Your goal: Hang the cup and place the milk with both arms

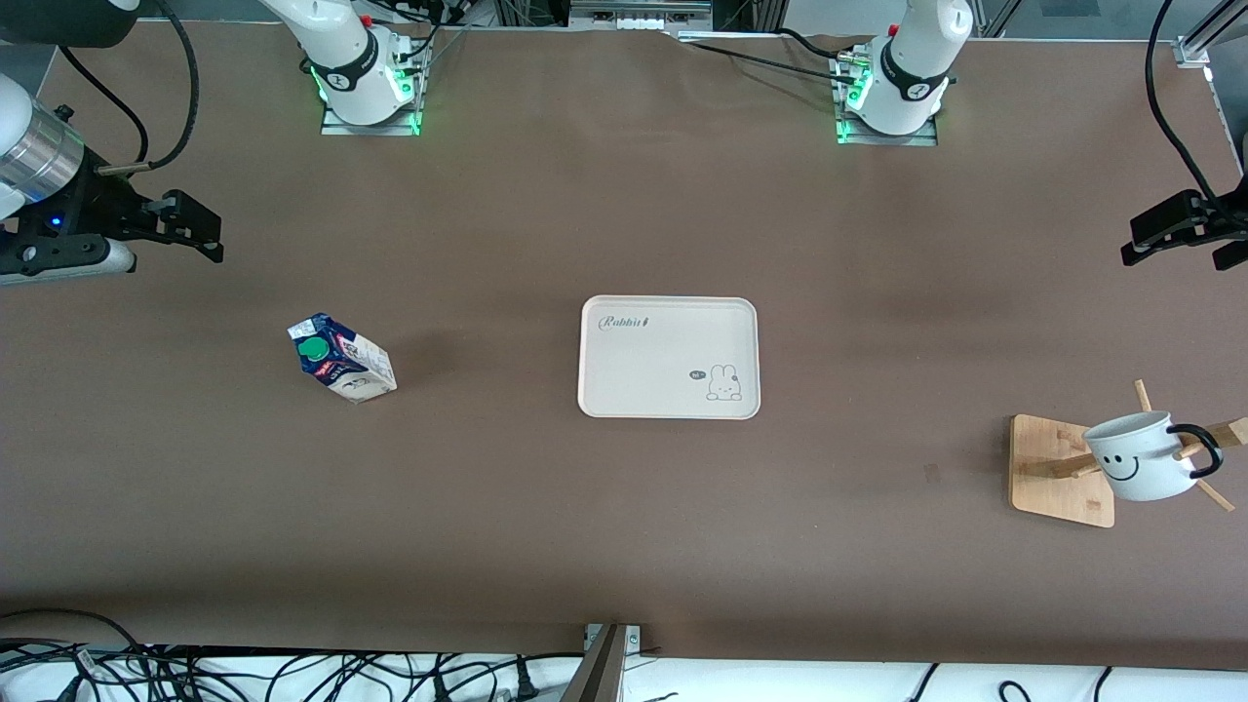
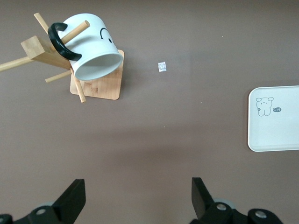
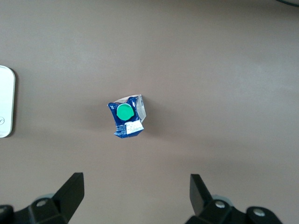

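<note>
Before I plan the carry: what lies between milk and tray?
Only bare brown table between milk and tray, shown in the front view.

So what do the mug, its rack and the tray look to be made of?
Mug: probably glazed ceramic, smooth glossy white with a black handle. Rack: pale unpainted wood, likely bamboo, with round dowel pegs. Tray: likely matte plastic or melamine, off-white, raised rim and a printed rabbit.
</note>
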You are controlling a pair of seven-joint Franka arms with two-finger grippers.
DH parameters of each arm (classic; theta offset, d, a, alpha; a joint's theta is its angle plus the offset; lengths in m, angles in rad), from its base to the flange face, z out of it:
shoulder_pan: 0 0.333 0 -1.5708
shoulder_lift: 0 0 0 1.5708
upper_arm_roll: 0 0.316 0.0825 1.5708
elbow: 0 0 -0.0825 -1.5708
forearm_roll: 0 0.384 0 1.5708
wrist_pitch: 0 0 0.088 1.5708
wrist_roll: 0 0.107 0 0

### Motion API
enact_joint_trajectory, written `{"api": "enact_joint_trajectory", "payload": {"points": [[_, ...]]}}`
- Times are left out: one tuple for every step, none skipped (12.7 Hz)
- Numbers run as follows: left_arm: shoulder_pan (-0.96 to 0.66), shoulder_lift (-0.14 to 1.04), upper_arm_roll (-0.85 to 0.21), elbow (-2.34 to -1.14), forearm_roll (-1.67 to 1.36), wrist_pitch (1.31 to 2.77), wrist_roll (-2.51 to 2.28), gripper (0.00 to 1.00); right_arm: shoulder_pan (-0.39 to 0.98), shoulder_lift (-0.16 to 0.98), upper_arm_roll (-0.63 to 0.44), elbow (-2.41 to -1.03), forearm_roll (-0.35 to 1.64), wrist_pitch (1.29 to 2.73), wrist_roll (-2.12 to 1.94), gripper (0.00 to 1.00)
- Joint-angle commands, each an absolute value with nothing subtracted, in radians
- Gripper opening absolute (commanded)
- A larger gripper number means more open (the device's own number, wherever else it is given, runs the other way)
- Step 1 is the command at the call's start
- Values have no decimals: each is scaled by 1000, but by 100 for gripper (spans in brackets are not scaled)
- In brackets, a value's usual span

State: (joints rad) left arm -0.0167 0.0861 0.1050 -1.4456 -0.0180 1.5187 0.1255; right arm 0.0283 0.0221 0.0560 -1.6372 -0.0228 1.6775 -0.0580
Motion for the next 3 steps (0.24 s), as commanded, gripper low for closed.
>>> {"api": "enact_joint_trajectory", "payload": {"points": [[-21, 87, 106, -1417, -31, 1488, 124, 100, 25, 5, 61, -1652, -38, 1683, -69, 100], [-21, 89, 107, -1416, -28, 1489, 124, 100, 25, 5, 61, -1649, -35, 1680, -58, 100], [-18, 94, 107, -1411, -22, 1489, 126, 100, 25, 8, 61, -1637, -29, 1675, -55, 100]]}}
